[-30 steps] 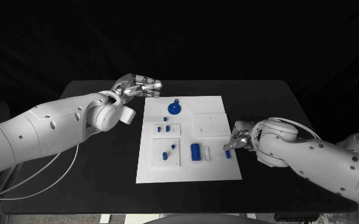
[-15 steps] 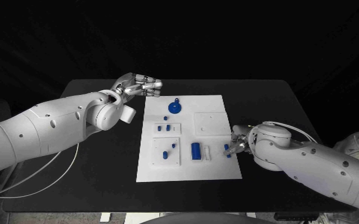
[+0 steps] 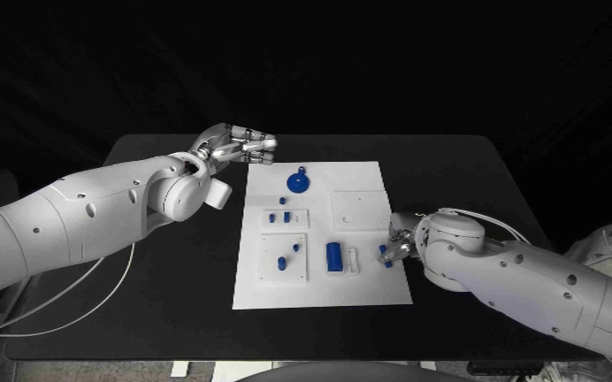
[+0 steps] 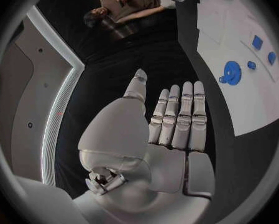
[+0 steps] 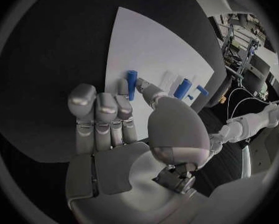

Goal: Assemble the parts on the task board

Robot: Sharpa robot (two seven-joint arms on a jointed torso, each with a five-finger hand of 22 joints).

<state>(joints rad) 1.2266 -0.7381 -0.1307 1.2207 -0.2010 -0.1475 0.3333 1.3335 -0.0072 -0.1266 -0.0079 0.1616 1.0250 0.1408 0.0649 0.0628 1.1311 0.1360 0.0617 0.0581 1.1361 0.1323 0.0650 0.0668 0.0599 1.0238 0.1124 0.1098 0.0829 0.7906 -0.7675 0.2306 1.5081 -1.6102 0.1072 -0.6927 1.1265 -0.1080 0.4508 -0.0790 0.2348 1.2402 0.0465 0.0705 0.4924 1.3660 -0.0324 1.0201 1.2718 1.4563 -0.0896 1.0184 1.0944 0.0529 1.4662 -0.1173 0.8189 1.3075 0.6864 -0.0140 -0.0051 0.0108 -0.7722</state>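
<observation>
The right wrist view is giving away what the head view is hiding: the right hand (image 5: 117,134) is closing around a small blue peg (image 5: 132,84), not holding it yet, right over the white task board (image 5: 151,45), with more blue parts (image 5: 184,87) sitting further along it. From the head camera that hand (image 3: 399,245) is mostly tucked behind its own wrist at the board's right edge, next to the little blue peg (image 3: 383,252).

The left wrist view is showing the left hand (image 4: 170,129) with fingers straight and side by side, holding nothing, over the black table (image 4: 133,59) beside the board's corner by the round blue disc part (image 4: 231,72).

Compared with a second ago, the right arm is sliding in closer over the board's lower right, while the left hand (image 3: 236,146) is staying put at the board's far left corner.

The board (image 3: 370,294) is lying flat mid-table, with a blue cylinder (image 3: 332,257) and small pegs in raised white blocks.
</observation>
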